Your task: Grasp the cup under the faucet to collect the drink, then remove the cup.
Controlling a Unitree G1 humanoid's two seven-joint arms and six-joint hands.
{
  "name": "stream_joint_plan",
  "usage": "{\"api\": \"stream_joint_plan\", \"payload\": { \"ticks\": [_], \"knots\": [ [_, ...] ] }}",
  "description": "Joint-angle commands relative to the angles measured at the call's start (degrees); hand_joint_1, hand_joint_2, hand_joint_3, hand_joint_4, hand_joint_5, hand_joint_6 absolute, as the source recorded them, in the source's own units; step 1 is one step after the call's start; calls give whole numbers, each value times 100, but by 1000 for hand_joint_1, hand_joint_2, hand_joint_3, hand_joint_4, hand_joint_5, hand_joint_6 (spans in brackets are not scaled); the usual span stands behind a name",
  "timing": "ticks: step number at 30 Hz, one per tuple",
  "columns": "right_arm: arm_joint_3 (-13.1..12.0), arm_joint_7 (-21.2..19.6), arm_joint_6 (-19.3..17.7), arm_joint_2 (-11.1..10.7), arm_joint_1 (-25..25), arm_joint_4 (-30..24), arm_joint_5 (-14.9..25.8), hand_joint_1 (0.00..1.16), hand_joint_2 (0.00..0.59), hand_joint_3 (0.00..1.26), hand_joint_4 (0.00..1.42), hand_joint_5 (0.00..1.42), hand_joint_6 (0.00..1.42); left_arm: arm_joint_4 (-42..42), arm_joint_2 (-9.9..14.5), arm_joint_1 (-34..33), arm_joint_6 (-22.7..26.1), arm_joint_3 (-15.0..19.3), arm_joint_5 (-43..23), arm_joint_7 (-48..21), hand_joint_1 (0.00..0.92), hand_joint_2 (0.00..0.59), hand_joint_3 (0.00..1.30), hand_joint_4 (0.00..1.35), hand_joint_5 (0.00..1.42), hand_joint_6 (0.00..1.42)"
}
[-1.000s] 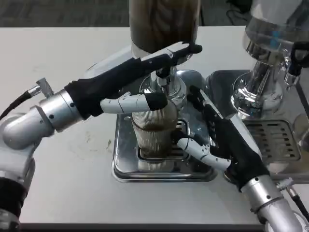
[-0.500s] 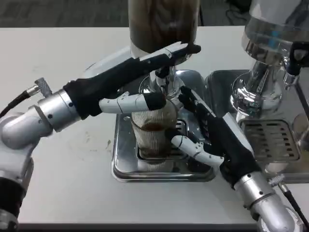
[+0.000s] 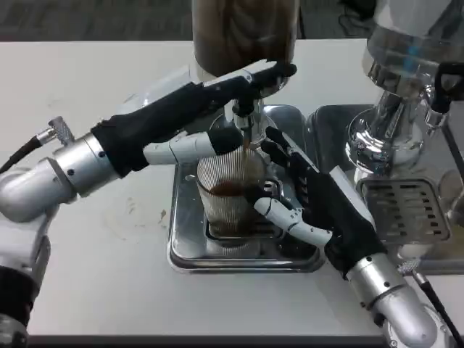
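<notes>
- The right hand [image 3: 319,206] has its fingers [image 3: 286,216] open beside the right flank of the cup [image 3: 228,199]: a white one with a black tip reaches to the right front, near the rim, and the black ones reach along the far side up toward the rim. It does not grip the cup.
- The left hand [image 3: 199,119] lies stretched out above the cup. Its upper fingers [image 3: 264,75] rest on top of the faucet [image 3: 243,119], and one lower white and black finger lies across just behind the cup's rim, touching or nearly touching it; I cannot tell which. This hand holds nothing in a closed grasp; its fingers are extended and apart.
- The cup stands upright directly under the faucet, on the grate of the drip tray [image 3: 190,250]. It is clear and ribbed, with brown drink part-way up inside.
- Above the faucet rises the dispenser tank [image 3: 245,29], dark with brown liquid.
- To the right of the cup, well apart from it, stands a second dispenser [image 3: 395,109] with a shiny chrome base and its own slotted tray [image 3: 420,210].
- Both silver forearms come in from the near corners toward the cup, over the white desk [image 3: 94,275].
</notes>
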Motion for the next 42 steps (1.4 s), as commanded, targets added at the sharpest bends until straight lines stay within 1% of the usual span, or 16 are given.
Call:
{"api": "stream_joint_plan", "payload": {
  "ticks": [1, 7, 15, 30, 42],
  "knots": [
    [-20, 33, -92, 12, -20, 23, 53, 544, 244, 54, 85, 39, 49, 150, -31, 163, 401, 46, -92, -365, 0, 60, 124, 0, 50, 31],
    [-12, 41, -71, 29, 9, 9, 62, 544, 244, 56, 86, 39, 57, 97, -102, 145, 603, 176, -295, -505, 0, 58, 127, 0, 50, 36],
    [-8, 42, -49, 65, 54, 25, 86, 544, 244, 57, 86, 39, 62, -49, -171, 164, 712, 334, -404, -639, 0, 57, 128, 0, 59, 40],
    [13, 41, -68, 76, 69, 22, 79, 544, 251, 65, 86, 39, 65, -838, -155, 242, 1081, 798, -845, -789, 0, 55, 147, 18, 79, 67],
    [2, 50, -98, 69, 7, 65, 92, 544, 252, 74, 87, 39, 65, -1288, -136, 341, 1259, 1004, -1045, -823, 0, 54, 159, 33, 96, 84]
  ]
}}
